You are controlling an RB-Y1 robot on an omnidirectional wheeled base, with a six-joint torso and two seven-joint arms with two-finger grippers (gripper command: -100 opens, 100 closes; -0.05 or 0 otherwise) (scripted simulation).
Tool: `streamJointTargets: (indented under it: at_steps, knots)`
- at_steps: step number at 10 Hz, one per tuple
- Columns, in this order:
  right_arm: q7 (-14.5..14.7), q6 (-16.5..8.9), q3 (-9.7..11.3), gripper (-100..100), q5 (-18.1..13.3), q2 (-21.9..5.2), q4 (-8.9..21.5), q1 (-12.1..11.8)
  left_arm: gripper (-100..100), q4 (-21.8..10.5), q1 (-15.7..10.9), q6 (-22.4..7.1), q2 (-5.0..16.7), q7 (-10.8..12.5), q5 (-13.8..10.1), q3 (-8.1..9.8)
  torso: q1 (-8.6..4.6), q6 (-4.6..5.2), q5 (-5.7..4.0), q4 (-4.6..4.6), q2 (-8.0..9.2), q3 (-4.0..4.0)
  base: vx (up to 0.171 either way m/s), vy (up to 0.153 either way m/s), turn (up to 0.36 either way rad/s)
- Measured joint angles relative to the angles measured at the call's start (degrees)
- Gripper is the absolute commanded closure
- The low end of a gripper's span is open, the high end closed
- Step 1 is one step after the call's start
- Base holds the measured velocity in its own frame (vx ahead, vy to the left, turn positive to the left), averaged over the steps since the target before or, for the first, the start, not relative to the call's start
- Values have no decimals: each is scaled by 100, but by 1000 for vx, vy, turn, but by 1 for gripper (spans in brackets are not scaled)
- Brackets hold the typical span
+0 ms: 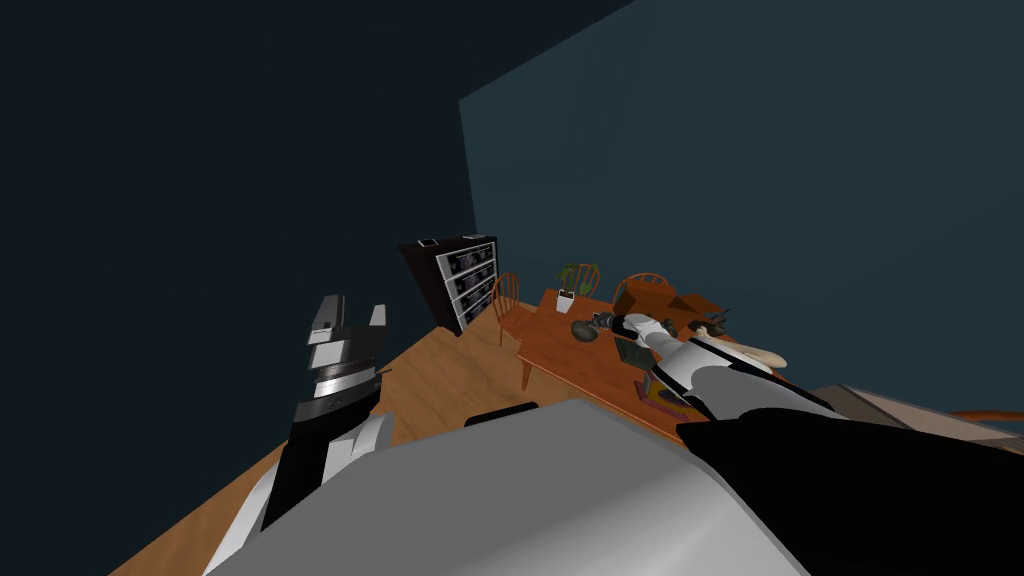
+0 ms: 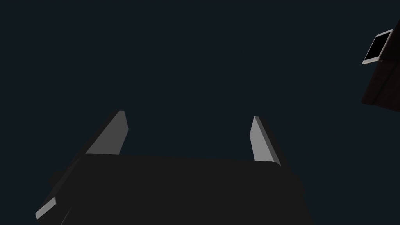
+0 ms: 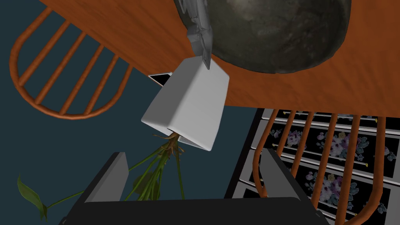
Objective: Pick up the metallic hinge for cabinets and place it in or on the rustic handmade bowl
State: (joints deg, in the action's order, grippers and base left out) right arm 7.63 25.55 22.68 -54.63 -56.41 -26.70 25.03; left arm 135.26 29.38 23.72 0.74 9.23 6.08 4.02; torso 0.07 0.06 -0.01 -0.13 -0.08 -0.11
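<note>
My right arm (image 1: 680,365) is stretched out low across the table (image 1: 560,365), and the right gripper (image 3: 195,172) sits close by the bowl (image 3: 273,35), rolled over so the wrist view comes through upside down. Its fingers (image 3: 113,175) are spread wide with nothing between them.

The hinge (image 3: 198,35), pale grey metal, lies against the bowl's edge on the side facing the white pot (image 3: 187,105). I cannot tell whether it rests on the rim or on the wood. It is apart from my fingers.

The bowl is dark, mottled grey and stands on orange-brown wood. Beyond it are spindle-backed chairs (image 3: 66,66), then a dark cabinet (image 1: 460,275) with flowered drawer fronts, a wooden floor (image 1: 440,370) and deep teal walls (image 1: 750,150).

My left arm (image 1: 320,440) is raised well away from the bowl, and the left gripper (image 2: 191,136) is spread and empty.
</note>
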Motion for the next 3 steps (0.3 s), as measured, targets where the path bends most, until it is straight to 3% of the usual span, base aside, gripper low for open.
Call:
streamJointTargets:
  at_steps: [3]
  knots:
    - [0,0,0,0,0,0,0,0,0,0,0,0,0,0,0,0,-1,0,0,0,0,0,0,0,0]
